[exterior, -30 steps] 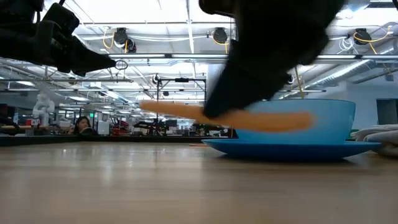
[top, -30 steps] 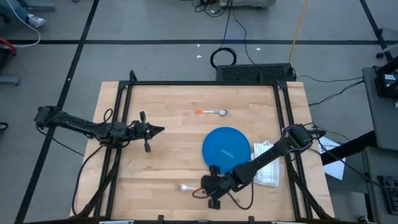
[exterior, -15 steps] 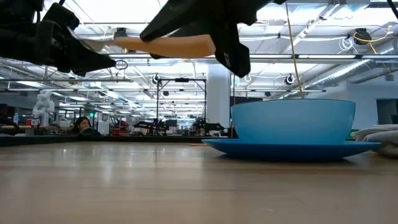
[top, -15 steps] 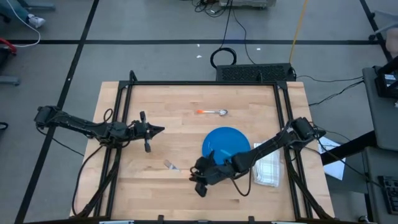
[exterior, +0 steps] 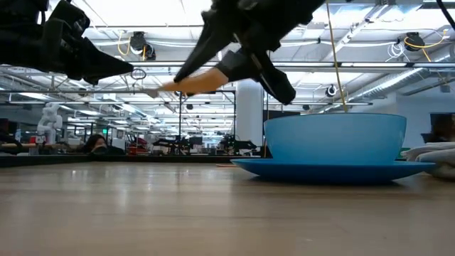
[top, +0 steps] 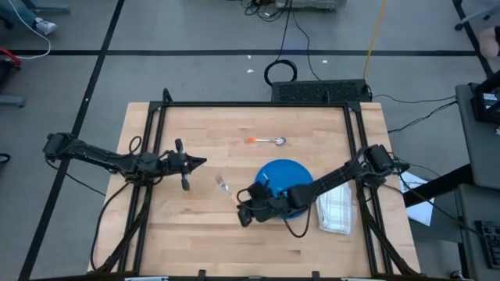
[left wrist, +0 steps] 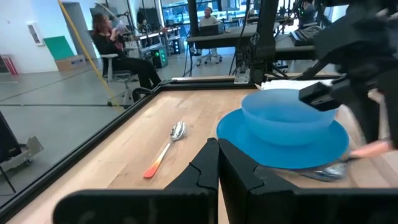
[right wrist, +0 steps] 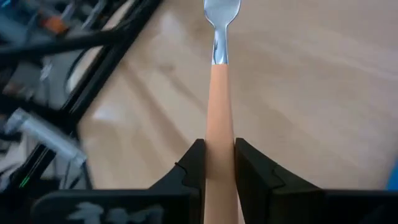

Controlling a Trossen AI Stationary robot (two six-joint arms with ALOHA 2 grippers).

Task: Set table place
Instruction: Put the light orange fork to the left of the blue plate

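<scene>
Clamping fork (right wrist: 219, 124) above table (top: 195, 242), right gripper (top: 244, 209).

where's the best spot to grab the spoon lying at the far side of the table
Take the spoon by its orange handle, from straight above. It lies flat on the table, apart from the blue plate, with bare wood on both sides of the straight handle for the fingers. The left tool, shut and empty, looks the freer one; the right tool is shut on a fork.

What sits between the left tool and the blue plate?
High view: the fork held in the right tool, hanging above the table between left tool and plate.
</scene>
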